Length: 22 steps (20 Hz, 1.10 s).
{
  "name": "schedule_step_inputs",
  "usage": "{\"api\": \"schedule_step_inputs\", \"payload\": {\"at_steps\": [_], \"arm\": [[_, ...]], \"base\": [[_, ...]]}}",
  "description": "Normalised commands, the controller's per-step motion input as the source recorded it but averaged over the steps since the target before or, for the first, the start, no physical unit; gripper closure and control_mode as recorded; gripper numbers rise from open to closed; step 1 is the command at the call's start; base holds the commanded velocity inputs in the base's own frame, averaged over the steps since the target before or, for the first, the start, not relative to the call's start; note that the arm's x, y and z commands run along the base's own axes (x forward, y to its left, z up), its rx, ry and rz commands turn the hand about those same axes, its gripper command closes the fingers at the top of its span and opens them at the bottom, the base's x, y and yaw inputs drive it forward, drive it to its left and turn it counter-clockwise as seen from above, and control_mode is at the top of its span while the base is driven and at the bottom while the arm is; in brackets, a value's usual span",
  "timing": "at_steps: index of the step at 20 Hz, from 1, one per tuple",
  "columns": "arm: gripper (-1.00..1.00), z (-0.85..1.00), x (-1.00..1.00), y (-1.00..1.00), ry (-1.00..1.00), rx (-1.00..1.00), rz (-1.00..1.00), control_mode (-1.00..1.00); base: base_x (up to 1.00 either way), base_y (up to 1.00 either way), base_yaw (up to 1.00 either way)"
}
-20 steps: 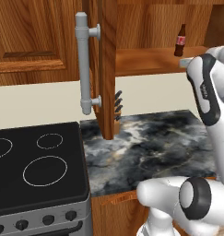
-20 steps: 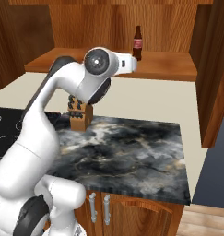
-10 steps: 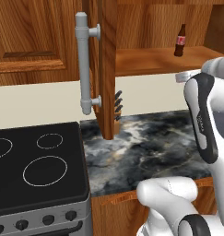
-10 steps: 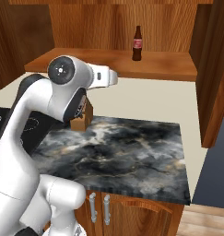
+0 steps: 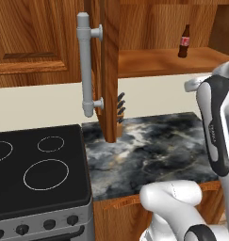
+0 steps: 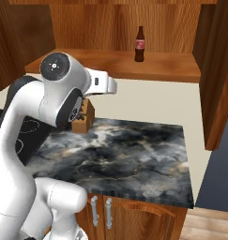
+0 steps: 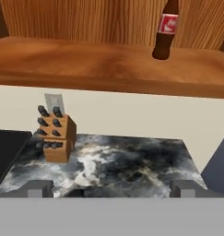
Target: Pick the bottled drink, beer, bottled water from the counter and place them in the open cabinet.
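Observation:
The bottled drink (image 6: 140,44), small and dark with a red and white label, stands upright on the shelf of the open cabinet (image 6: 110,63). It also shows in the left base view (image 5: 184,41) and at the top of the hand view (image 7: 164,30). My gripper (image 7: 112,189) is open and empty, with its two fingertips (image 7: 39,188) wide apart. It hangs back from the shelf, above the marbled counter (image 7: 132,161). The beer and the bottled water are out of view.
The cabinet door with its long grey bar handle (image 5: 87,70) stands open over the counter's left end. A wooden knife block (image 7: 56,136) sits at the counter's back left. The black stovetop (image 5: 36,169) lies to the left. Another cabinet side (image 6: 218,79) hangs at the right.
My hand has drawn back from the bottled drink, leftward and down in the right base view. The bottle stays on the shelf and the gripper stays open.

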Motion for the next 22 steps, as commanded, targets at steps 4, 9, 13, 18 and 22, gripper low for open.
{"api": "schedule_step_inputs", "payload": {"at_steps": [4,9,13,18,22], "arm": [[-1.0,-0.51,-0.61,0.06,0.02,0.0,-0.04,-1.0],[-1.0,-0.44,-0.47,0.21,0.02,0.0,-0.07,-1.0],[-1.0,-0.16,-0.26,0.12,0.04,0.0,-0.03,-1.0],[-1.0,-0.05,-0.2,0.0,0.01,0.0,0.0,-1.0],[-1.0,0.0,-0.01,0.0,0.0,0.0,0.0,-1.0]], "base": [[0.0,0.0,0.0],[0.0,0.0,0.0],[0.0,0.0,0.0],[0.0,0.0,0.0],[0.0,0.0,0.0]]}}
